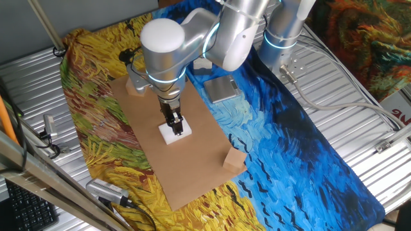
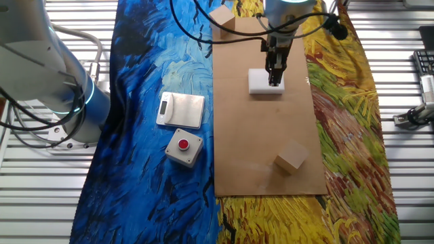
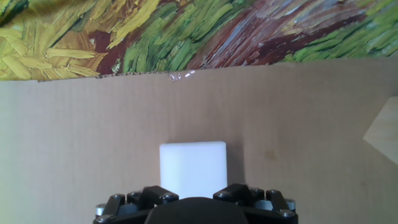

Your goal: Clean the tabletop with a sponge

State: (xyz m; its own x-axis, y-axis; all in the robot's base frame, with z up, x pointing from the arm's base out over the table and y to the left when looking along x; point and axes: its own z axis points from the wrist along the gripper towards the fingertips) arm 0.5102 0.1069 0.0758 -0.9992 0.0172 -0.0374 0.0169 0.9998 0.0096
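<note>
The sponge (image 1: 176, 134) is a small white foam block resting on the brown cardboard tabletop (image 1: 192, 170), near its middle toward the far end. My gripper (image 1: 174, 124) stands upright over it, and its fingers are open above the sponge. In the other fixed view the gripper (image 2: 274, 76) is above the sponge (image 2: 261, 83) on the board (image 2: 264, 135). In the hand view the sponge (image 3: 193, 167) lies flat on the board (image 3: 74, 137), with its near end between the dark finger blocks. I see no clear black spot, only a faint mark (image 3: 269, 154).
A tan wooden cube (image 2: 291, 156) sits on the board's near end and another (image 2: 222, 17) at its far end. A grey metal plate (image 2: 180, 109) and a white box with a red button (image 2: 184, 146) lie on the blue part of the cloth. The yellow part of the cloth (image 3: 186, 37) borders the board.
</note>
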